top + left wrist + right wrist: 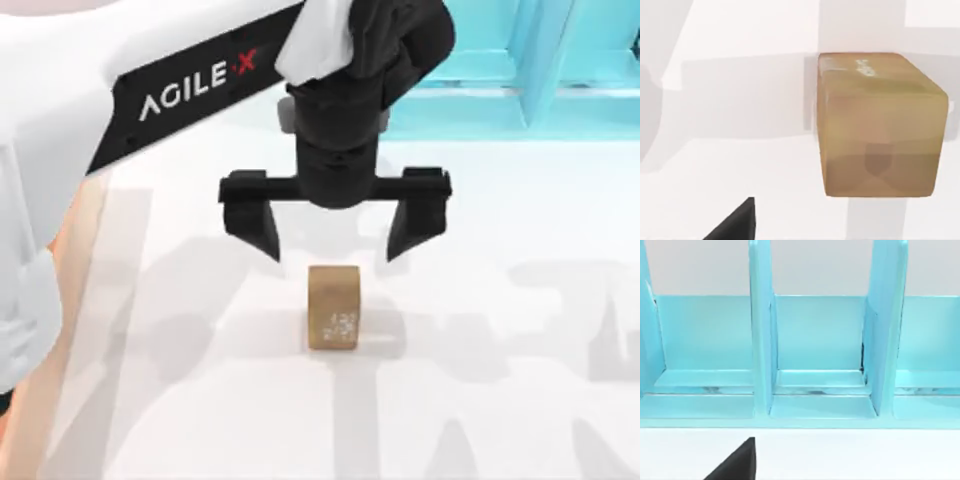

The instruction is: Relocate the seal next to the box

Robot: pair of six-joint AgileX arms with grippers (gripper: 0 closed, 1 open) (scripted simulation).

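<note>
The seal (333,308) is a small tan block standing on the white table, with its white engraved pattern on the near face. My left gripper (333,250) hangs open just behind it, one finger on either side and neither touching it. In the left wrist view the seal (880,125) looms large and close, with one black finger (735,225) off to its side. A tan-orange strip shows at the table's left, mostly covered by my left arm. My right arm is parked facing the shelf, with one dark finger (737,462) in its wrist view.
A light blue shelf (560,60) with upright dividers (762,340) stands along the back right of the table. Bare white table lies around the seal, to the right of it and toward the front edge.
</note>
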